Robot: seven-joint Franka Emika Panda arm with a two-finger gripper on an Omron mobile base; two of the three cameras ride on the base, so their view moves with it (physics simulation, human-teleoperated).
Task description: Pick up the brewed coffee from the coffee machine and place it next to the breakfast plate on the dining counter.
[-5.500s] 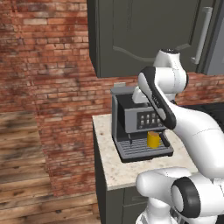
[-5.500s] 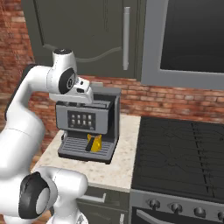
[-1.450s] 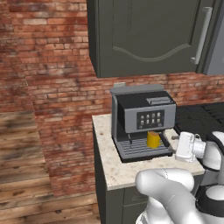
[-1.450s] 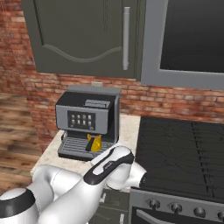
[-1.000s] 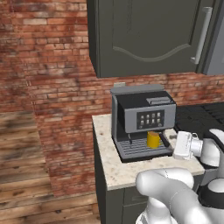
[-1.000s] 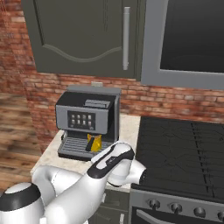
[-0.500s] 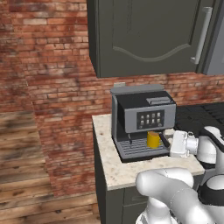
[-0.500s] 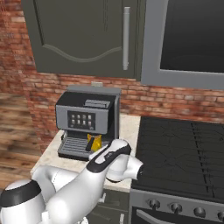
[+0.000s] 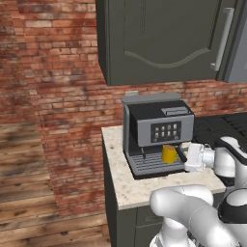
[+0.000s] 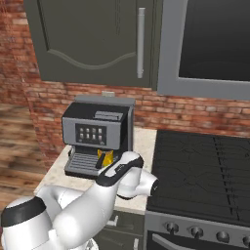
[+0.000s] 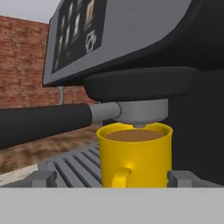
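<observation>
A red brick wall (image 9: 58, 72) runs behind everything, rough and bumpy; below it at the left lies a brown wooden floor (image 9: 19, 193) made of long boards; one dark grey cupboard hangs up high, smooth, its door with one long silver handle; a black stove (image 10: 205, 171) with a lined top stands to the right of the worktop (image 9: 120, 178), which is pale, speckled stone on a dark cabinet.

One coffee machine (image 9: 157, 128) stands on that worktop; it is a boxy thing, dark grey and silver, with a panel of small white buttons on the front and a tray of thin ribs at the bottom.

One white arm (image 10: 83, 205), round and shiny, reaches across to the machine.

One small yellow mug (image 11: 134, 154) stands on the ribbed tray, right under the round spout; it is smooth and round, has one curved handle that faces the hand camera, and holds brown coffee nearly to the rim.

The hand (image 11: 113, 179) is just in front of the mug; its two small grey fingertips (image 11: 41, 178) sit wide apart, one on each side of the mug's bottom, holding nothing.
</observation>
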